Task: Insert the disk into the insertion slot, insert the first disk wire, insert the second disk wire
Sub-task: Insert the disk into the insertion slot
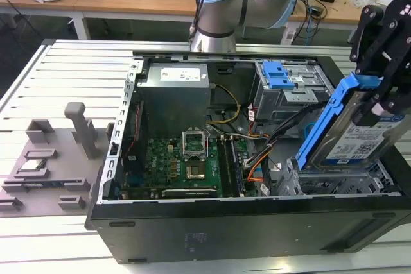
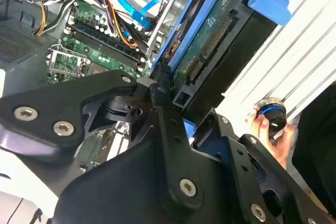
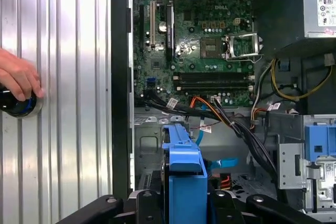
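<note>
The black gripper [image 1: 380, 102] is holding the flat silver disk with a white label and a bright blue plastic bracket [image 1: 359, 138] by its upper end, with the fingers [image 2: 164, 114] closed on it. The disk is leaning tilted with its lower end at the mouth of the low insertion slot of silvery perforated sheet metal [image 1: 340, 183], at the exterior view's right corner of the open black computer case [image 1: 225, 235]. A person's hand [image 3: 18, 77] is resting on a round black and blue knob [image 3: 20, 104] on the ribbed metal surface [image 1: 77, 68] beside the case.
</note>
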Controlling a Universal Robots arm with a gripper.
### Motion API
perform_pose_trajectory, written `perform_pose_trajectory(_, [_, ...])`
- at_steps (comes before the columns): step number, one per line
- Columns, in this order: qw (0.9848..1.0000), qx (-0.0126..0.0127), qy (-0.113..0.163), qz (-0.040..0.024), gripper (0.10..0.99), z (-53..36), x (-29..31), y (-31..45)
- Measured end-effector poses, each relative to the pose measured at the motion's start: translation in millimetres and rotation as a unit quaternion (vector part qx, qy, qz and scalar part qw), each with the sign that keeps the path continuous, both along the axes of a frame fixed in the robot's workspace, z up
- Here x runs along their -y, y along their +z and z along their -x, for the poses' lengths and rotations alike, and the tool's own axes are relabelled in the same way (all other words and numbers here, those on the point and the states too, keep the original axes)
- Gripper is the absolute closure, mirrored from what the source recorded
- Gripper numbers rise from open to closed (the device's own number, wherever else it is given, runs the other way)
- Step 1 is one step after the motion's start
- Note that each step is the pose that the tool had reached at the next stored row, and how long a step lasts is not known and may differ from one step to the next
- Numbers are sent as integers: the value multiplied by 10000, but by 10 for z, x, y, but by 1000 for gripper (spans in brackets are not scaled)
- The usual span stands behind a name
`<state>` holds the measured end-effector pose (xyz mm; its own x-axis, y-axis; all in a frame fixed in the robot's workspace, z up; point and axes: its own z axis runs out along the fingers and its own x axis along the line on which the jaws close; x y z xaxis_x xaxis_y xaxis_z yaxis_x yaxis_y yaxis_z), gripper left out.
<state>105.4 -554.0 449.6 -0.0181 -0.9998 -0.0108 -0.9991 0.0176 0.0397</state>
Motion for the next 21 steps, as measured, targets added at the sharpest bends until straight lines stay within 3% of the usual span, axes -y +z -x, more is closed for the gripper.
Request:
perform_pose_trajectory(8, [10000,0,0,1,722,0,-10,-199])
perform_pose_trajectory(14, [10000,0,0,0,722,0,-10,-270])
perform_pose_trajectory(16, [10000,0,0,0,722,0,-10,-366])
perform_pose_trajectory(21, [10000,0,0,0,722,0,-10,-511])
